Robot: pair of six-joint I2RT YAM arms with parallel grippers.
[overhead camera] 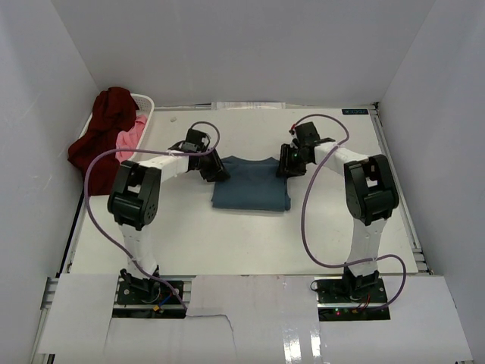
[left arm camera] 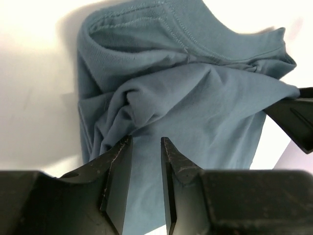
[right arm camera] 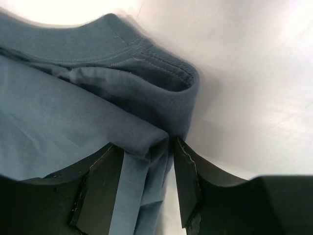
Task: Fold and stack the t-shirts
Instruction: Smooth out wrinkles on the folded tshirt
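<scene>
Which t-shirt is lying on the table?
The teal-blue t-shirt, flat at mid-table; the maroon t-shirt and pink t-shirt are draped over the white laundry basket at the far left.

The soft cloth teal-blue t-shirt (overhead camera: 250,186) is plain dusty blue, its collar stitching the same colour. The draped maroon t-shirt (overhead camera: 102,138) is dark red, the crumpled pink t-shirt (overhead camera: 135,131) plain pink, the plastic laundry basket (overhead camera: 148,101) white.

Bright, even light; white glare in wrist views; fingers (right arm camera: 186,186) perhaps blurred.
</scene>
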